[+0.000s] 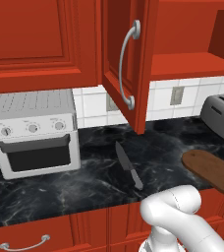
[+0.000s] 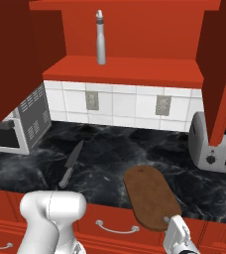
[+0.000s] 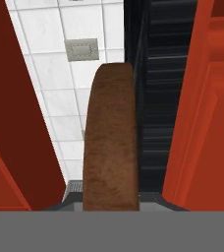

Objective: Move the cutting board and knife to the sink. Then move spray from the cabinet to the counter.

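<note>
Table point(image 2: 110, 149): long black marble-look worktop with faint white veining, set over red drawers point(image 2: 116, 225) with curved silver pulls. White tiled backsplash point(image 2: 125, 106) behind it carries two grey wall outlets point(image 2: 92, 101).

Cabinet point(image 2: 125, 69): red wall unit above the table, doors swung open; one panelled door point(image 1: 128, 64) with a long curved silver handle point(image 1: 127, 66) hangs over the middle of the table. Red inner shelf exposed.

Spray point(image 2: 100, 37): slim light-grey bottle, upright on the cabinet shelf, toward its left part.

Toaster oven point(image 1: 34, 133): white, three dials, dark glass door; far left on the table, against the wall.

Toaster point(image 2: 215, 144): silver, slotted; right end of the table, against the wall.

Knife point(image 1: 128, 165): dark pointed blade, light grey handle; flat on the table left of centre, handle toward the near edge, well apart from the board.

Cutting board point(image 2: 151, 197): dark-brown wood, rounded ends; lies right of the knife, its near end overhanging the table's front edge.

Pincer point(image 2: 173, 229): at the near end of the cutting board, below the table edge; clenched on that end. In the hand view the board point(image 3: 110, 142) runs straight out from between the fingertips.
</note>
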Robot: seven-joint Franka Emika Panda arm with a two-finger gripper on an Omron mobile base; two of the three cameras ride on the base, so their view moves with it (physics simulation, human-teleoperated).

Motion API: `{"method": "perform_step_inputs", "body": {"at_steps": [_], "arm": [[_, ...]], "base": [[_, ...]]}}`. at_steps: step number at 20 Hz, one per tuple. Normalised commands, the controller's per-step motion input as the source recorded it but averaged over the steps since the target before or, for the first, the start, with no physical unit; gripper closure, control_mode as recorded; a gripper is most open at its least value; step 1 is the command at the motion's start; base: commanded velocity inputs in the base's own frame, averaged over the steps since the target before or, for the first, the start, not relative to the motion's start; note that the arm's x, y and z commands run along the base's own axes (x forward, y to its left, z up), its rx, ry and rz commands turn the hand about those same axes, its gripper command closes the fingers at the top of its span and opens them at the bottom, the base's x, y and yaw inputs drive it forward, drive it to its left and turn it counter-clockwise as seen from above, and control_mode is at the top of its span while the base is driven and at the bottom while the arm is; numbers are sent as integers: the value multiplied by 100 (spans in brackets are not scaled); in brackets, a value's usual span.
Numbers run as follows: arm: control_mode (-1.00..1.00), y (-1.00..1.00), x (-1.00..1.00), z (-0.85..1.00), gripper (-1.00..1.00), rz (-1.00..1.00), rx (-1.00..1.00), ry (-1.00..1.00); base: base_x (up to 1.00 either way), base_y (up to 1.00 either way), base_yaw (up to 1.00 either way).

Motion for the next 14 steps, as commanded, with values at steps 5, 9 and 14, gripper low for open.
{"method": "perform_step_inputs", "body": {"at_steps": [5,9,14], "arm": [[-100,0,0,6,100,0,0,0],[-100,9,1,48,100,0,-3,4],[-100,18,0,71,100,0,-5,7]], "base": [[0,0,0],[0,0,0],[0,0,0]]}}
